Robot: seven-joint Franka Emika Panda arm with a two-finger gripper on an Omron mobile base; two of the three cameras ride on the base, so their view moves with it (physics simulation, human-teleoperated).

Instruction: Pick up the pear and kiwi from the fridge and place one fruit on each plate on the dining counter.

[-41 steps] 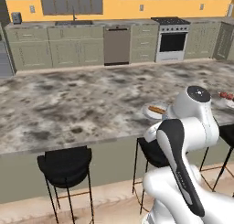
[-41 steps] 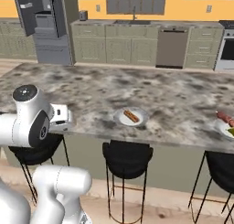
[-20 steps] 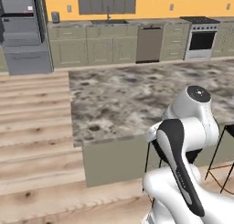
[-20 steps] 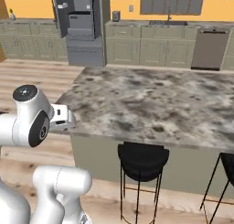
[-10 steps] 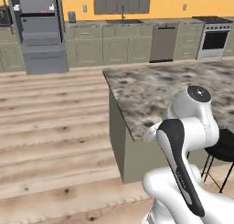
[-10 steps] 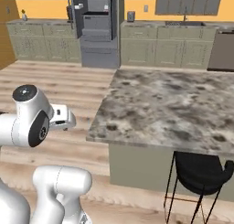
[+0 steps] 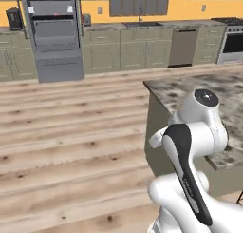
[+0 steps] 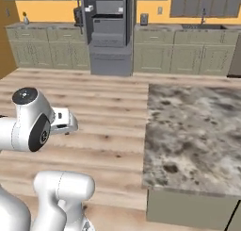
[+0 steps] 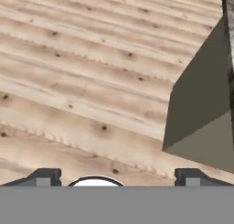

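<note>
Much bare plank floor [image 7: 71, 132] between dining counter [image 8: 197, 126] edge and fridge [image 7: 52, 32].

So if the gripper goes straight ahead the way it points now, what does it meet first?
Most likely the wooden floor: the open gripper looks down at bare planks. The dining counter base stands off to one side.

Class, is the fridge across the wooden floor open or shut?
Open: the fridge shows bare shelves and drawers, with a door swung aside.

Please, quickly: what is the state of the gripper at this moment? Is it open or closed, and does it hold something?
Gripper: open, the two fingertips stand far apart, with nothing between them; below it is wooden floor.
</note>
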